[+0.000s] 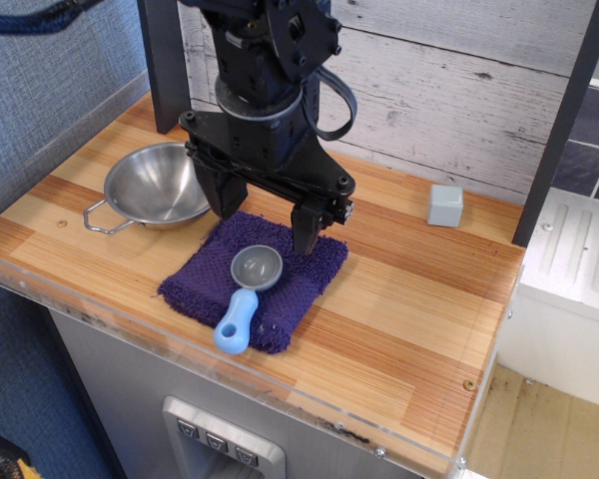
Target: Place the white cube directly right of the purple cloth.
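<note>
Currently my gripper (265, 222) hangs spread and empty over the fuzzy purple cloth (205, 274); next I must reach the small pale white cube (445, 205).

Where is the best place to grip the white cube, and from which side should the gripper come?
Probably from above, closing the fingers on two opposite side faces of the white cube. It sits flat and alone on the wooden table, with free space around it.

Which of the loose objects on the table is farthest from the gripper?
The white cube, alone at the right; the scoop and steel bowl lie close to the gripper.
</note>
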Robot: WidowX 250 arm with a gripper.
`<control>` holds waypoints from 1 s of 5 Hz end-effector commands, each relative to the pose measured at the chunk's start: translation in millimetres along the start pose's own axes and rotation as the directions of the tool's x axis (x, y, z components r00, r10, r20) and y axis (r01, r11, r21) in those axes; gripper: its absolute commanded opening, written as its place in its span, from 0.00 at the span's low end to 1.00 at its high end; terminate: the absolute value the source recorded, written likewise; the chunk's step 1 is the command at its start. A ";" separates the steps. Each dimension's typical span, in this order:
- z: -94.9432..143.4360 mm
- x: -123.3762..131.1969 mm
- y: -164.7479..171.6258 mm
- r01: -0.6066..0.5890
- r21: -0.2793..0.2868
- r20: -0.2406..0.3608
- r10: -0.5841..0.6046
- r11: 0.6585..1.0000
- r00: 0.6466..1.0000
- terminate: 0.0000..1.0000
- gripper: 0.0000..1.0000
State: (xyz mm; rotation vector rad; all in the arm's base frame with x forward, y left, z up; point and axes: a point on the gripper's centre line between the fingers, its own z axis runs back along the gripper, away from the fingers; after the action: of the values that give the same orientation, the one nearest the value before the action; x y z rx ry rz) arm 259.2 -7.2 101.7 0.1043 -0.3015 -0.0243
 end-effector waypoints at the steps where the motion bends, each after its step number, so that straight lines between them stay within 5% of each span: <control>1: 0.0 0.0 0.0 0.000 0.000 0.000 0.000 1.000 1.000 0.00 1.00; 5: -35.3 68.0 -56.2 -0.066 -0.048 0.076 0.069 0.997 0.995 0.00 1.00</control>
State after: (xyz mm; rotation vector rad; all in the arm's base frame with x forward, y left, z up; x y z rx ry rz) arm 328.0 -59.2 66.0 0.0649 -0.3343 0.0318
